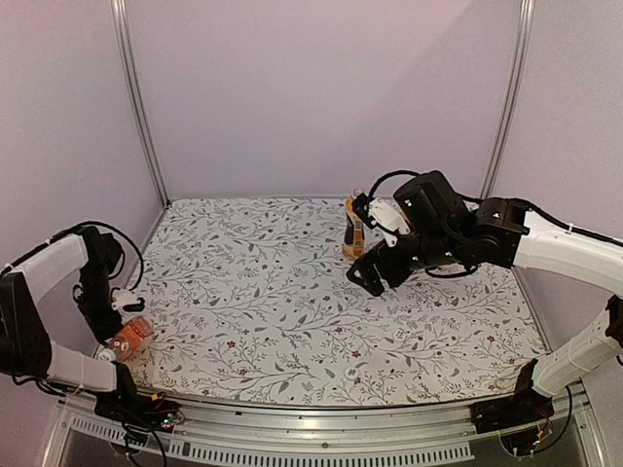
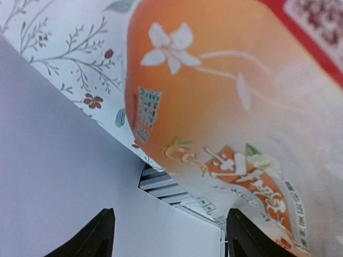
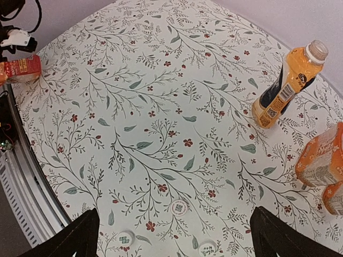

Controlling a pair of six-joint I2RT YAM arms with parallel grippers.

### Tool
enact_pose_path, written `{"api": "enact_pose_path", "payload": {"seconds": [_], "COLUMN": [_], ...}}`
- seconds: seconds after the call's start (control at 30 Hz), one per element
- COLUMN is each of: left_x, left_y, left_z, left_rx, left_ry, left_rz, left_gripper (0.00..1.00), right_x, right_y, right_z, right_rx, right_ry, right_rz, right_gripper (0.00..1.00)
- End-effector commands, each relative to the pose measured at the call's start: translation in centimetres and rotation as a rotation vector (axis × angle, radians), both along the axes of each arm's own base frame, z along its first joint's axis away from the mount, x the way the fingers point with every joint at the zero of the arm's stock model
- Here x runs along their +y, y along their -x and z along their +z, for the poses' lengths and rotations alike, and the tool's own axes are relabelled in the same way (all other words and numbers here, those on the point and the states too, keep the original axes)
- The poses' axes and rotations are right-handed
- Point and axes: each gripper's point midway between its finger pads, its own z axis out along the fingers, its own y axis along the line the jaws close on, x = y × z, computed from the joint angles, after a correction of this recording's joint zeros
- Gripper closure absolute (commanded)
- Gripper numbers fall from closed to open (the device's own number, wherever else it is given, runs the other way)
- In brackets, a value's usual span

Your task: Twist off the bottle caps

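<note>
left gripper (image 2: pixel 170 212) spread, squat bottle (image 2: pixel 214 96) cropped, cap hidden, right gripper (image 3: pixel 174 211) wide

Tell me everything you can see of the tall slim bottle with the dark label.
The tall slim bottle is clear plastic, full of orange liquid, with its white ribbed cap on. A dark label with a small code patch wraps its lower half. It stands upright on the floral table cover toward the far edge, apart from the squat bottles. Nothing grips it.

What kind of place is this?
Probably a lab robot cell: plain lilac walls, aluminium frame posts, a floral-print table with a slim clear plastic bottle of orange drink staged on it.
</note>
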Motion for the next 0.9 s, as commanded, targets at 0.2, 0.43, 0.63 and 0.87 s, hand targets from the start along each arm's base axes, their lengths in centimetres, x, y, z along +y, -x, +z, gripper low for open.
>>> {"api": "enact_pose_path", "payload": {"seconds": [0.2,0.43,0.63,0.87], "left_x": [-7.4,-11.9,-10.3,2.4], "left_y": [-1.7,-4.8,-5.4,-4.8], "left_z": [5.5,6.9,7.8,8.6], "left_rx": [0.113,0.061,-0.022,-0.053], "left_ry": [0.157,0.263,0.198,-0.075], "left_rz": [0.012,-0.058,-0.089,0.017], "left_gripper": [0.28,0.30,0.25,0.28], "right_x": [0.5,3.8,8.3,9.5], "right_y": [0.2,3.7,6.9,7.4], "right_z": [1.4,1.4,1.8,0.0], "right_rx": [0.006,-0.017,-0.091,-0.084], "right_ry": [-0.044,-0.053,-0.085,-0.045], "right_rz": [-0.009,0.154,0.358,0.393], "right_gripper": [0.01,0.01,0.01,0.01]}}
